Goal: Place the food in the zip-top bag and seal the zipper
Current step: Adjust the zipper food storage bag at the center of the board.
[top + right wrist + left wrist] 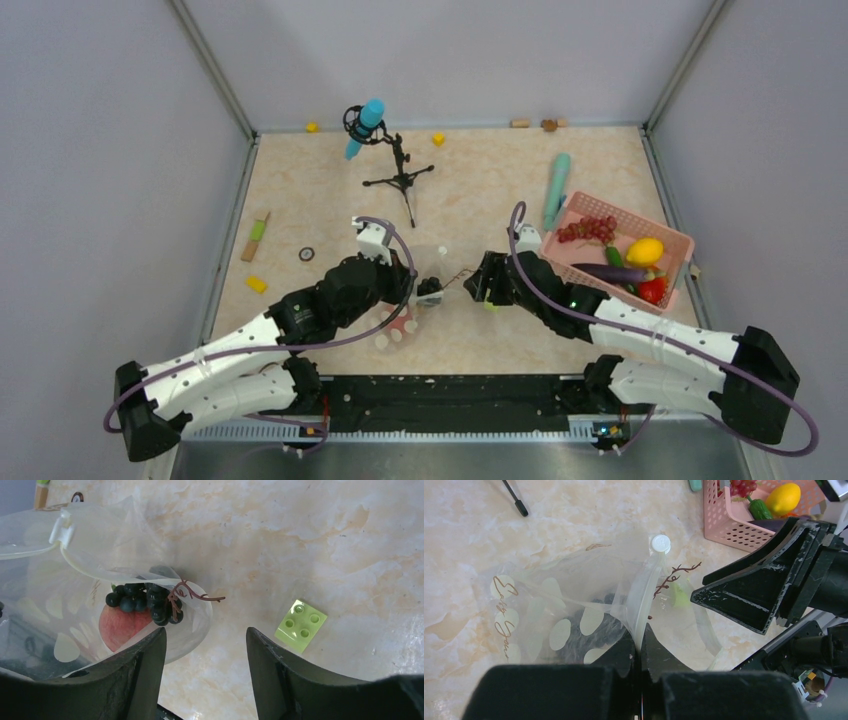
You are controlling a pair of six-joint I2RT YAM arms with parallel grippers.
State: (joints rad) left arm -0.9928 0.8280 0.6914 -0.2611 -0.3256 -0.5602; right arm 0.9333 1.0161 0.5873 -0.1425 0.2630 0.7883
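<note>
Here, crinkled clear zip-top bag [100, 550] holds knobbly dark grapes [150, 599].

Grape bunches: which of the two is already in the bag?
The dark, almost black bunch: it lies in the mouth of the zip-top bag, brown stem poking out. The red bunch is in the pink basket.

Bare counter [310, 545] lies open ahead of my right pincer [205, 637], its fingers spread. To its left the grape bunch [145, 602] crowds the mouth of the zip-top bag [100, 545]. A green block [300, 625] sits just to the right. My left pincer [640, 645] clamps the bag's rim.
</note>
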